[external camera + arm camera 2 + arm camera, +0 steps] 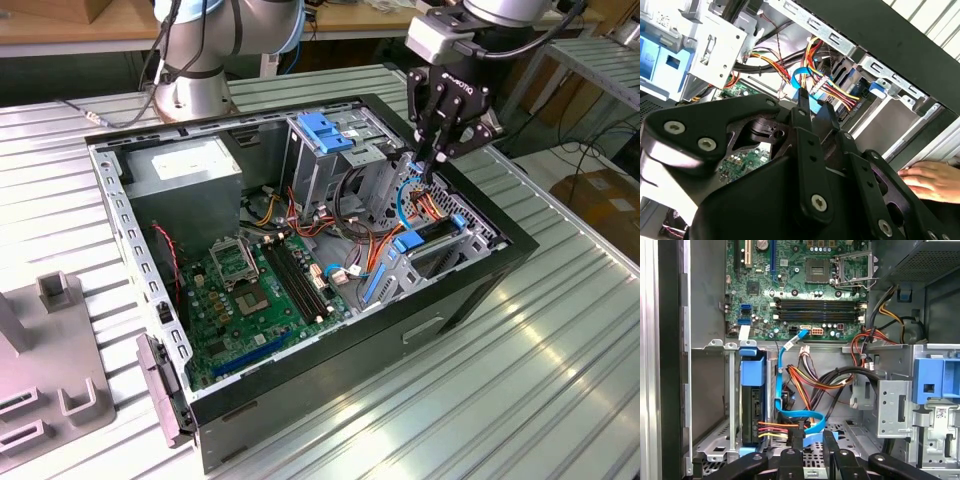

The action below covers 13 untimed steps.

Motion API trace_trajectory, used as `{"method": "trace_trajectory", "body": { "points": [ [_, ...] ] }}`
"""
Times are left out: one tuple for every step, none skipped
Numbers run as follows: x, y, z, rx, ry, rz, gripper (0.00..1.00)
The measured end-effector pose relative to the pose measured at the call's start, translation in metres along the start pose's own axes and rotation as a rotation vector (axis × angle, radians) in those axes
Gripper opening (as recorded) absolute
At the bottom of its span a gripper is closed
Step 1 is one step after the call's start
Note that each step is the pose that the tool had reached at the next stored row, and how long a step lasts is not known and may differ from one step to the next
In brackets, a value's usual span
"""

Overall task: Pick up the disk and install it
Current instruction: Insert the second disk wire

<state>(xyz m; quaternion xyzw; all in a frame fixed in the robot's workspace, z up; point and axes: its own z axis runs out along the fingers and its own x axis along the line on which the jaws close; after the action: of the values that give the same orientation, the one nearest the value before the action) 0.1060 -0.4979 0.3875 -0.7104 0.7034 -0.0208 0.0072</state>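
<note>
The disk stands on edge in the drive bay at the case's end, with its blue rail on top and coloured power wires running to it. It is also in the exterior view, as a dark slab with blue rails. My gripper hangs just above the bay, beside the disk. Its fingers are part open around the end of a flat blue data cable. The blue plug sits between the fingertips. In the first wrist view my gripper straddles the same cable.
The open computer case lies on a slatted metal table. Inside are a motherboard, a grey power supply, a blue-handled drive cage and loose wire bundles. A person's hand rests by the case edge. Grey fixtures stand at the exterior view's left.
</note>
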Motion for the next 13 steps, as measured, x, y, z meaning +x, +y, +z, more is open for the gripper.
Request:
{"method": "trace_trajectory", "body": {
  "points": [
    [-0.0001, 0.0001, 0.0004, 0.0002, 0.0112, -0.001, 0.3],
    [-0.0002, 0.0003, 0.0009, 0.0001, 0.0246, -0.001, 0.3],
    [-0.0003, 0.0003, 0.0014, 0.0001, 0.0314, -0.001, 0.3],
    [-0.0006, 0.0004, 0.0022, 0.0001, 0.0359, -0.002, 0.3],
    [-0.0016, 0.0004, 0.0035, 0.0001, 0.0403, -0.002, 0.3],
    [-0.0026, 0.0004, 0.0044, 0.0001, 0.0422, -0.002, 0.3],
    [-0.004, 0.0005, 0.0054, 0.0, 0.0436, -0.002, 0.3],
    [-0.0054, 0.0005, 0.0061, 0.0, 0.0444, -0.002, 0.3],
    [-0.0064, 0.0005, 0.0068, 0.0, 0.046, -0.002, 0.3],
    [-0.0065, 0.0005, 0.0073, 0.0001, 0.0475, -0.002, 0.3],
    [-0.0065, 0.0005, 0.0079, 0.0006, 0.0511, -0.002, 0.29],
    [-0.0066, 0.0005, 0.0081, 0.0012, 0.0572, -0.002, 0.22],
    [-0.0066, 0.0005, 0.0082, 0.0016, 0.0612, -0.002, 0.15]
  ]
}}
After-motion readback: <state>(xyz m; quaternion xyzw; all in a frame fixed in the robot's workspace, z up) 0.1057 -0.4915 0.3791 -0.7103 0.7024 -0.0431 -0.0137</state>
